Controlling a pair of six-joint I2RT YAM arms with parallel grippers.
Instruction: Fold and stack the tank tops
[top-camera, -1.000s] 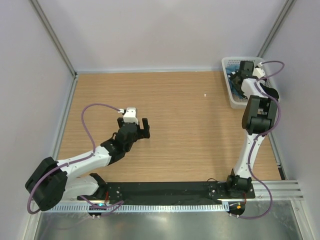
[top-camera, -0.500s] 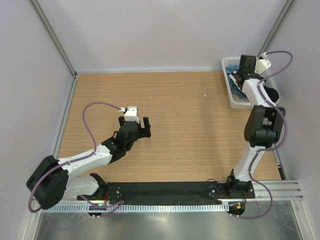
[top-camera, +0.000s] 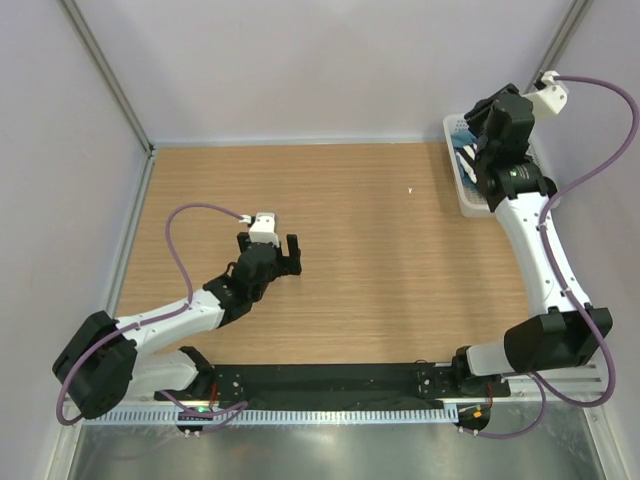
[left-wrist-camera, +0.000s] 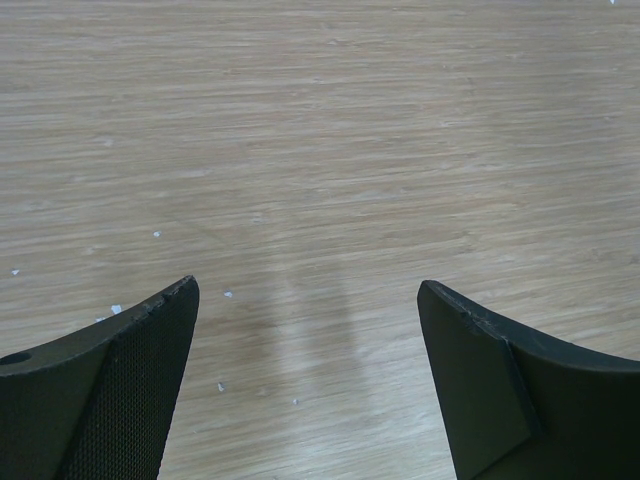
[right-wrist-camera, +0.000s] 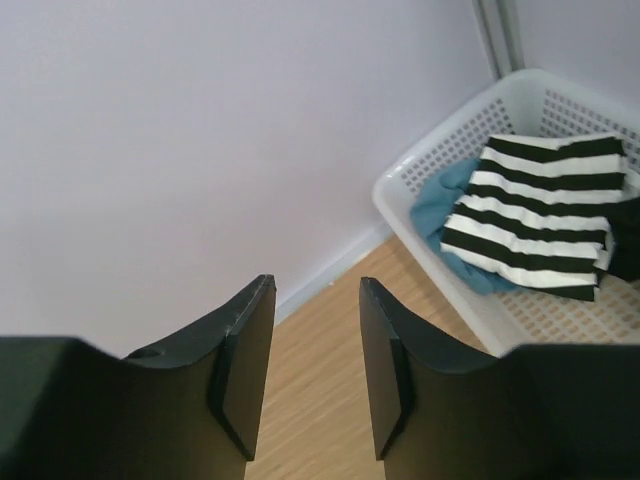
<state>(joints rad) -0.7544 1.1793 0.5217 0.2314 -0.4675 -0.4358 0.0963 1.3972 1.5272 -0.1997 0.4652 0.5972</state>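
Observation:
The striped tank top (right-wrist-camera: 535, 215) lies flat and folded on the teal-blue tank top (right-wrist-camera: 445, 205) inside the white mesh basket (right-wrist-camera: 440, 150). In the top view only bits of both tops (top-camera: 467, 165) show in the basket (top-camera: 466, 203), under my right arm. My right gripper (right-wrist-camera: 315, 370) is open with a narrow gap and holds nothing. It hangs above the basket's far-left part, facing the back wall. My left gripper (left-wrist-camera: 310, 380) is wide open and empty over bare wood, at the table's left middle (top-camera: 285, 250).
The basket stands in the far right corner against the walls. The wooden table (top-camera: 380, 260) is bounded by grey walls at the back and sides. A black base rail (top-camera: 330, 385) runs along the near edge. Small white specks (left-wrist-camera: 157, 235) lie on the wood.
My right arm has risen and its elbow has swung out to the right, lifting the gripper up from the basket. The left arm has barely moved.

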